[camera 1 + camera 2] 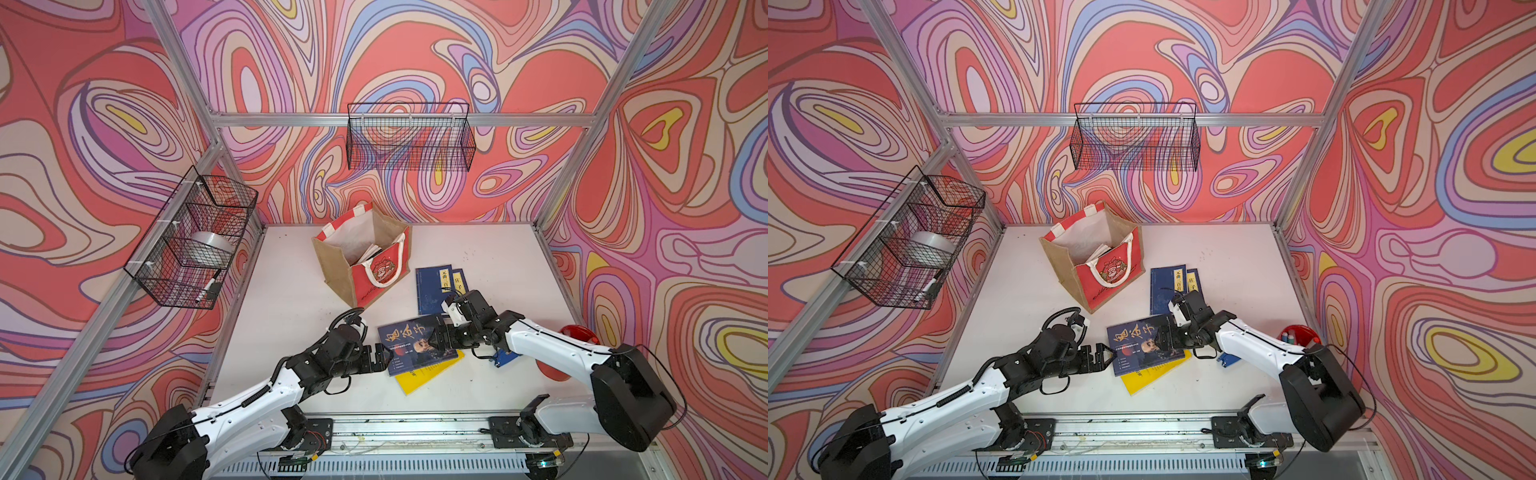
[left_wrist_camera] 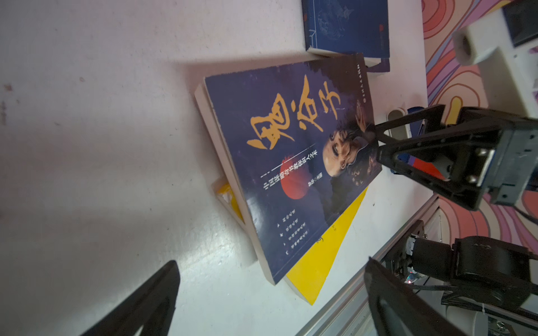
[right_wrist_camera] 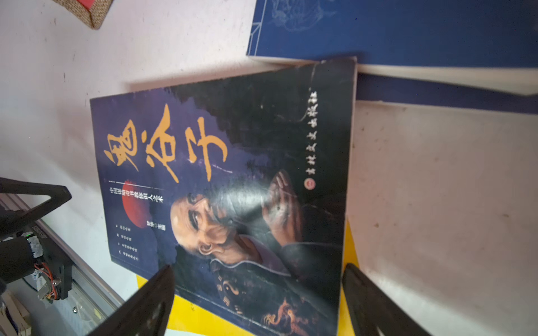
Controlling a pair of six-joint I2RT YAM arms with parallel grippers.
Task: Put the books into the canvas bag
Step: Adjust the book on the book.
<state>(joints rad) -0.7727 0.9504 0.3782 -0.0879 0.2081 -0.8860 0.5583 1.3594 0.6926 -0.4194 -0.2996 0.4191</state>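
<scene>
Beside portrait book [image 1: 417, 343]: blue stapler [image 1: 505, 358], navy books [image 1: 434, 291], yellow book [image 1: 424, 374] beneath.

Arm links: white shells with small dark screw holes are seen on both arms.
Joints: black housings.
Cables: black, looped beside the wrists; one ribbed sleeve.
Fingers [image 2: 413, 139]: black, triangular open frames, held by silver screws.
Wrist cameras: white blocks.

The white table [image 1: 291, 291] carries the canvas bag [image 1: 365, 286], scattered books [image 1: 436, 291] and a blue stapler [image 1: 505, 357].
</scene>
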